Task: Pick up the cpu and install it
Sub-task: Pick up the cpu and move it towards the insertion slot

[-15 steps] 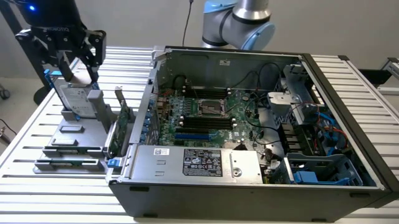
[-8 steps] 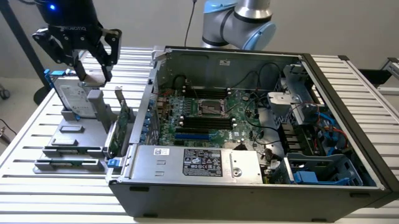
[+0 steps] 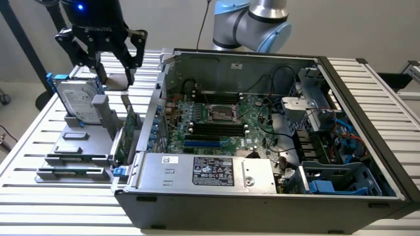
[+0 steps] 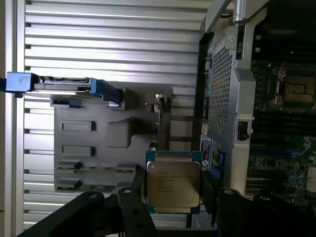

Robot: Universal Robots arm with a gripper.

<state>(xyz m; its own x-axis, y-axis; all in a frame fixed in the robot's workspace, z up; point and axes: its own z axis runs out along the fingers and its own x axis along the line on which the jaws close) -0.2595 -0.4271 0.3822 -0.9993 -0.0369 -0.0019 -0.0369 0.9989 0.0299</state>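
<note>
The cpu point(image 4: 174, 183), a small square chip with a silver top and a green rim, sits between the dark fingers point(image 4: 132, 210) of my gripper point(image 4: 175, 210), which is shut on it. In the exterior view the gripper point(image 3: 115, 73) hangs above the grey parts holder point(image 3: 78, 147), to the exterior view's left of the open computer case point(image 3: 262, 196). The chip point(image 3: 116, 81) shows as a pale square at its fingertips. The bare cpu socket point(image 3: 223, 114) lies on the motherboard inside the case and also appears in the wrist view point(image 4: 298, 91), well apart from the chip.
A silver hard drive point(image 3: 77, 101) with a blue frame stands upright in the holder. A green circuit card point(image 3: 125, 137) stands on edge beside the case wall. Cables, memory slots and a power supply point(image 3: 210, 172) fill the case. The slatted table point(image 3: 39, 196) surrounds everything.
</note>
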